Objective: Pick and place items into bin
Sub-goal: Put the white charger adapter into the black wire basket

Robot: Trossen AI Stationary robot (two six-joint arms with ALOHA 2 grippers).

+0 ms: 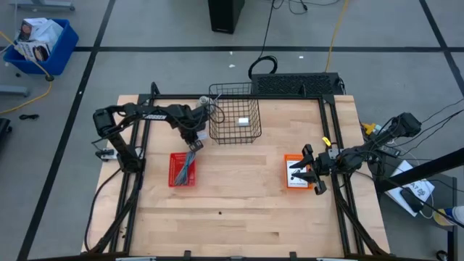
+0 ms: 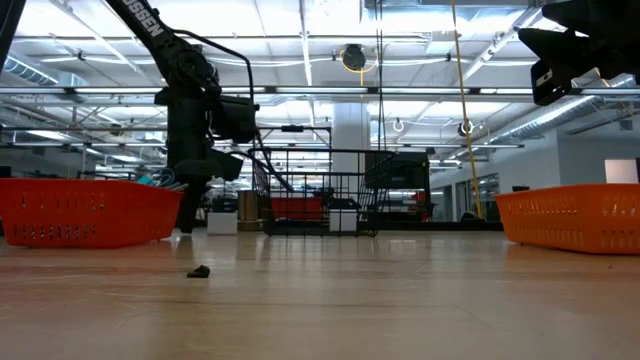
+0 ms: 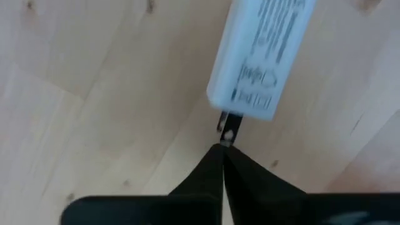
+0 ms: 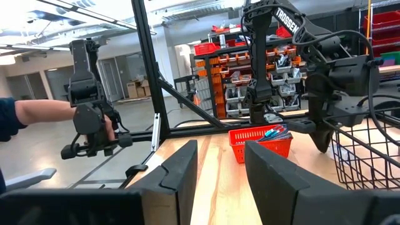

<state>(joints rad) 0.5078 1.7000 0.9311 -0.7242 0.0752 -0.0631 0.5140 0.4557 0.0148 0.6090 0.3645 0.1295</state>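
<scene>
My left gripper (image 1: 196, 141) (image 3: 224, 147) is between the red tray (image 1: 183, 169) and the black wire bin (image 1: 235, 119), and is shut on a white plug block with printed text (image 3: 259, 56). The red tray (image 4: 261, 142) holds teal-blue and grey items. A white item (image 1: 244, 121) lies on the bin's floor. My right gripper (image 1: 310, 174) (image 4: 219, 162) is open above the orange tray (image 1: 296, 172) near the table's right edge and touches nothing. My left gripper pinches a metal prong (image 3: 228, 128) that sticks out of one end of the white block, only at the fingertips (image 3: 209, 164). The block reaches out beyond the fingers, in line with them, over the bare wood. Whether it touches the table cannot be told.
The bin (image 2: 320, 190) stands at the table's far edge, in the middle. A small dark bit (image 2: 198, 271) lies on the wood near the front. A black frame (image 1: 330, 145) borders the table. A person's hand (image 4: 103, 128) holds a control arm beyond the table.
</scene>
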